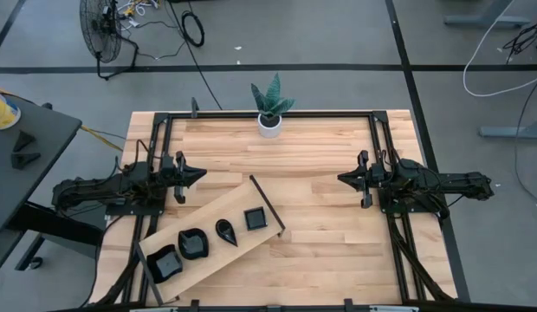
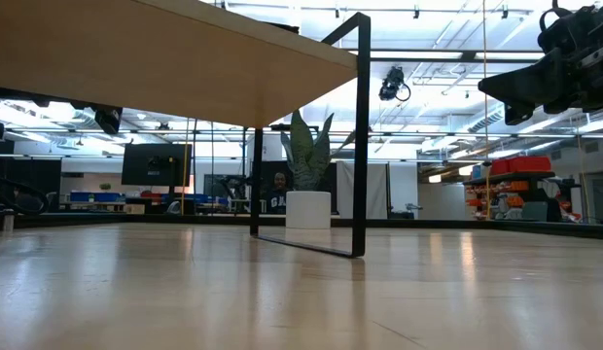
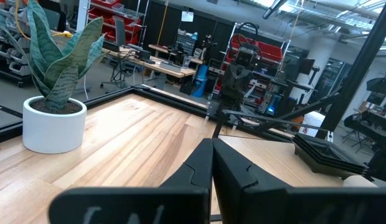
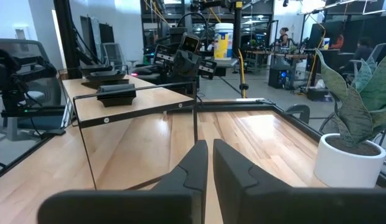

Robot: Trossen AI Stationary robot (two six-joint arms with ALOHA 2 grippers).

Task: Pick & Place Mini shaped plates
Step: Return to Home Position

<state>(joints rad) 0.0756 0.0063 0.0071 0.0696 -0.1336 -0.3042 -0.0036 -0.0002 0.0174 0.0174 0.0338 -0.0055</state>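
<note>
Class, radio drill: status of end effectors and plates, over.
Left end effector shut, empty, left side. Right end effector likewise, right side. Plates in four piles on shelf. Plant pot well clear.

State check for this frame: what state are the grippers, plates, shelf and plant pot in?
Left gripper: shut, empty, over the table's left side.
Right gripper: shut, empty, over the table's right side.
Mini shaped plates: in four stacks on the shelf, none held.
Shelf: standing on the table, set diagonally.
Plant pot: upright at the table's far edge.
</note>
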